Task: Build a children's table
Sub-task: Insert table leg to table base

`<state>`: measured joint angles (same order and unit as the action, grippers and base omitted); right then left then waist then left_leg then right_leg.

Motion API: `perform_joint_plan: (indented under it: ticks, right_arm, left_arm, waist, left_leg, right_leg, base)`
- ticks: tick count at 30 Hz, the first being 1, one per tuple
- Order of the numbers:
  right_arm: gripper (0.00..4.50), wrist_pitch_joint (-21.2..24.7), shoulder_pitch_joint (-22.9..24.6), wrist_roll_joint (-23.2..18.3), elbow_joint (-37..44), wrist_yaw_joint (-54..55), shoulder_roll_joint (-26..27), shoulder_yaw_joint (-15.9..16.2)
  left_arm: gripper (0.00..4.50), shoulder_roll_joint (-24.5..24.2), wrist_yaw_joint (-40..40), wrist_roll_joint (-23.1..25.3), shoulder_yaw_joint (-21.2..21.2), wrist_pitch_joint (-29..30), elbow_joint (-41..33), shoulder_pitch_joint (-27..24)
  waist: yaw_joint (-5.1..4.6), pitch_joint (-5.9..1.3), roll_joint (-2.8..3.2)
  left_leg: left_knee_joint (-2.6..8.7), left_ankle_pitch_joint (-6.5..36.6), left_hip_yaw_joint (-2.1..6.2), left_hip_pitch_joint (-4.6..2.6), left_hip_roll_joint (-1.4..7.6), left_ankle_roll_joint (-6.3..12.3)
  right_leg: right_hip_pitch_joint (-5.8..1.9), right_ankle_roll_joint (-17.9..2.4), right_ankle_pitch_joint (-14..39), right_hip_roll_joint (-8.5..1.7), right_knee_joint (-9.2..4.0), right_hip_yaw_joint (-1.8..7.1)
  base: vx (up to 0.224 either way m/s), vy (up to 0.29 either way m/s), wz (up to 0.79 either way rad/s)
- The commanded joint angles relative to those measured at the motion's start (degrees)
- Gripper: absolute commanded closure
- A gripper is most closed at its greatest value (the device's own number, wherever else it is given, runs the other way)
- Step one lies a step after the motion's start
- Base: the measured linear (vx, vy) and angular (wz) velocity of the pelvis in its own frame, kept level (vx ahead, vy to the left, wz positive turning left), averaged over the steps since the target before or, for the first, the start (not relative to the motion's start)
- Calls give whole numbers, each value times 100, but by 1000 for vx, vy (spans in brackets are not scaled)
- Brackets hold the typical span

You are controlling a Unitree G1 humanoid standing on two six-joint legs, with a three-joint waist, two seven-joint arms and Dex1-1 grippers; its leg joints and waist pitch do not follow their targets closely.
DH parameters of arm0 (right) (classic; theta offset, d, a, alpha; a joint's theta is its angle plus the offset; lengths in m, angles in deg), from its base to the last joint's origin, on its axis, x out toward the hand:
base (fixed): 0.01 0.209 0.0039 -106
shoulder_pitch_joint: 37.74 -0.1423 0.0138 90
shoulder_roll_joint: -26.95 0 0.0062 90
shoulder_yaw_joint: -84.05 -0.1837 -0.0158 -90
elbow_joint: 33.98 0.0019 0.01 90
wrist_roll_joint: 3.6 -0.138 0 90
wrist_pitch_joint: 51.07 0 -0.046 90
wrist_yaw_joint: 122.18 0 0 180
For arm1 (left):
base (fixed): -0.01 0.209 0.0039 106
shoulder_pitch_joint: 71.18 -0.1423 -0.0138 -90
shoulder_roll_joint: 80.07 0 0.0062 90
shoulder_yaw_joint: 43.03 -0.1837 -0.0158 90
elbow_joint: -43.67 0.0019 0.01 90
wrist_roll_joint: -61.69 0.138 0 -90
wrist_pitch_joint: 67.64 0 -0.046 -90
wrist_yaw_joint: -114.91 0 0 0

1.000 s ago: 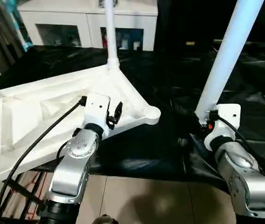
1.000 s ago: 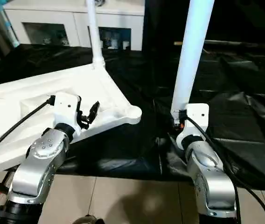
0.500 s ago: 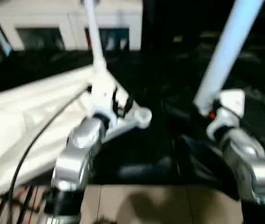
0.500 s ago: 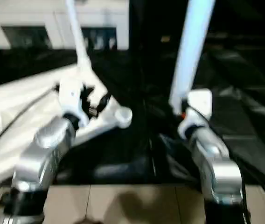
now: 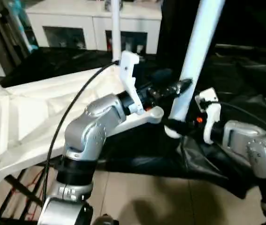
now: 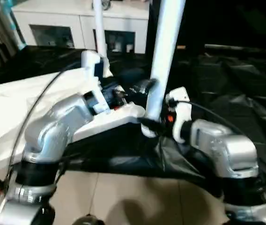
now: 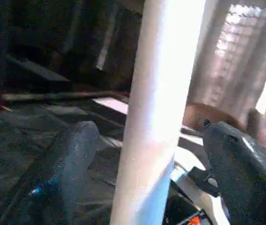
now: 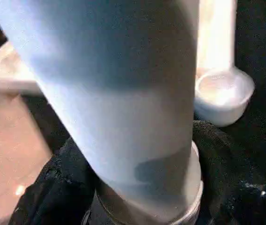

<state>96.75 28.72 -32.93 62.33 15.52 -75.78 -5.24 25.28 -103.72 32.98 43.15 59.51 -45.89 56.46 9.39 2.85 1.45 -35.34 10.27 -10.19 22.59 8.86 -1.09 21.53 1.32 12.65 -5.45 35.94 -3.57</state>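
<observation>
Children's table top (image 5: 39, 112), underside up on black-draped worktop (image 5: 245, 84); two legs (image 5: 115, 28) seated. Loose leg (image 5: 194, 51) upright by empty corner socket (image 5: 156, 112): right gripper (image 5: 180, 125) clamps its base, left gripper (image 5: 177, 86) brackets it, unclosed, for steadying.

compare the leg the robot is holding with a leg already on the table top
The held leg is free of the table top, gripped near its lower end by the right gripper, and leans. The fitted leg stands upright in a far corner socket and looks thinner from here. Both are white tubes.

Left pincer (image 5: 173, 87) spread wide, right pincer (image 5: 176, 125) clamped, forearms converging
</observation>
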Motion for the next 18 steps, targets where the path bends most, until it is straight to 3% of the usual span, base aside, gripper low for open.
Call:
perform_joint_plan:
  ticks: [1,6,7,8,11,15,18]
  right_arm:
    - [187,119,-10,-231,254,-387,-168,195]
    - [187,-6,54,-250,318,-863,-382,413]
    - [187,-12,47,-257,317,-894,-392,421]
    - [187,-5,40,-266,315,-895,-386,415]
    - [187,27,-12,-318,279,-873,-354,388]
    - [187,-60,-55,-360,222,-892,-322,325]
    - [187,-103,-88,-414,160,-829,-196,195]
  left_arm:
    - [6,-39,-197,-85,-125,89,168,180]
    - [4,112,-357,-298,-107,236,417,274]
    - [4,168,-371,-359,-69,227,440,268]
    - [4,202,-361,-401,-36,234,447,265]
    - [4,366,-264,-618,167,272,490,270]
    - [50,470,-210,-968,455,360,469,293]
    - [77,536,-28,-1115,599,526,459,272]
  waist:
    - [4,-300,-106]
    - [47,-327,-139]
    - [58,-337,-184]
    - [67,-337,-174]
    - [96,-376,-191]
    - [102,-418,-214]
    - [93,-413,-202]
  left_leg:
    - [596,1960,264,-145,405,-476]
    - [554,1652,223,-163,432,-343]
    - [543,1534,212,-149,435,-299]
    - [539,1489,208,-139,433,-280]
    - [489,1056,187,-100,430,-154]
    - [416,433,162,-54,408,116]
    - [390,396,145,-62,405,280]
  right_leg:
    - [-149,-465,2269,-465,-590,260]
    - [-118,-774,1900,-480,-567,287]
    - [-131,-857,1795,-484,-546,286]
    - [-131,-895,1763,-483,-539,286]
    - [-155,-1162,1035,-465,-456,273]
    - [-178,-1428,66,-435,-328,249]
    - [-165,-1541,-51,-422,-323,246]
  base:
    - [0,0,0]
    - [0,0,0]
    - [0,0,0]
    - [0,0,0]
    - [0,0,0]
    - [0,0,0]
    - [0,0,0]
